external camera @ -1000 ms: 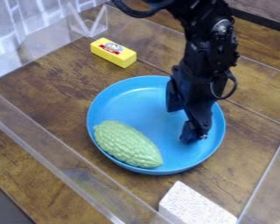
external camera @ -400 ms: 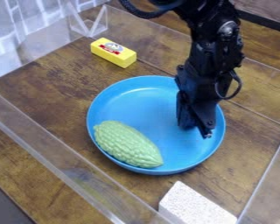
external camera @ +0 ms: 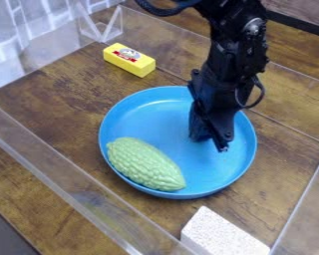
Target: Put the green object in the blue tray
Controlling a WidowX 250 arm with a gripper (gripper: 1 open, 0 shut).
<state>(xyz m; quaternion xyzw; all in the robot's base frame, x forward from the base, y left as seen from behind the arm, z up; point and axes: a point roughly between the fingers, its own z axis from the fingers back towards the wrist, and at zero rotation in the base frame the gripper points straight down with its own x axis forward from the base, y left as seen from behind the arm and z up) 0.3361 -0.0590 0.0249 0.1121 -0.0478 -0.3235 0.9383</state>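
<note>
Gourd (external camera: 147,164) lies on its side inside the tray (external camera: 136,108), at the near-left rim, bumpy skin up. Nothing touches it. My gripper (external camera: 213,138) points steeply down over the tray's right side, well apart from the gourd, jaws closed on nothing. Yellow block (external camera: 129,60) sits on the wooden table (external camera: 49,95) beyond the tray, to its far left. White sponge (external camera: 226,236) near the tray's front edge.

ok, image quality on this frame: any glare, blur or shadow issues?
Camera view: low resolution and soft overall; the green object and blue tray stay readable. The clear panel in front shows pale reflections. The dark gripper blends with the arm, so its jaws are hard to see. Shadows are mild.
</note>
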